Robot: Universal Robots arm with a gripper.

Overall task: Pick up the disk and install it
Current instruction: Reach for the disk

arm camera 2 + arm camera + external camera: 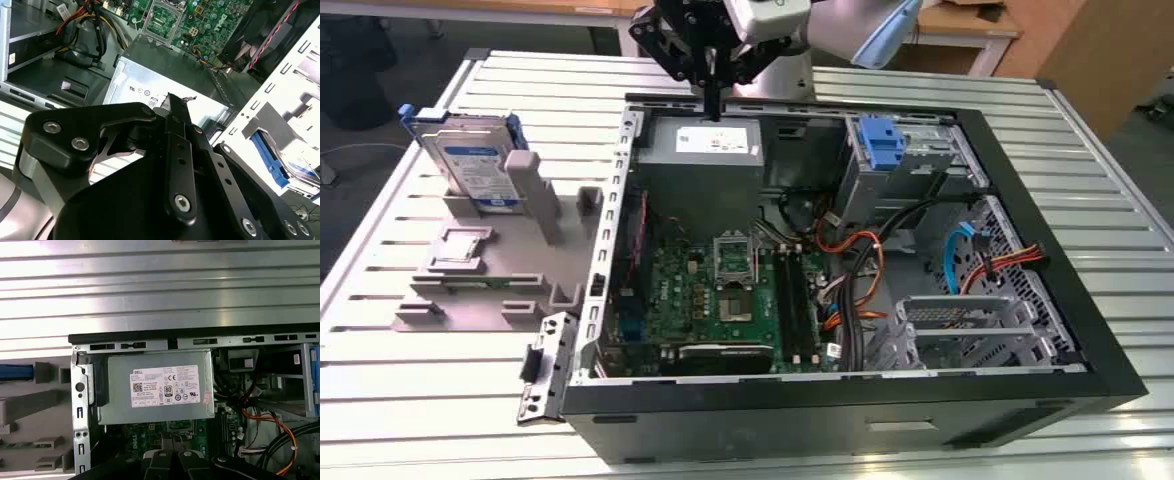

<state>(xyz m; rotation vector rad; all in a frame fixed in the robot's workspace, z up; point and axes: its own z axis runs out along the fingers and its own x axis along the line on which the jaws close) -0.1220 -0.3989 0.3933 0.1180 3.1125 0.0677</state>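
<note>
The disk [476,163], a silver drive with a blue-and-white label in a blue bracket, stands upright in a grey holder [494,270] on the table, at the exterior view's left, outside the computer case. Its blue edge shows in the second wrist view [272,157] and in the first wrist view [15,371]. My gripper [711,108] hangs above the back of the open case, over the grey power supply box [704,146], well to the right of the disk. Its black fingers [172,107] are shut together and hold nothing.
The open black computer case [1067,300] lies on the slatted metal table [427,400], showing the green motherboard [720,290], cables and a metal drive cage [961,325]. A blue plastic caddy [882,142] sits at the case's back right. The power supply box [155,385] lies below the wrist.
</note>
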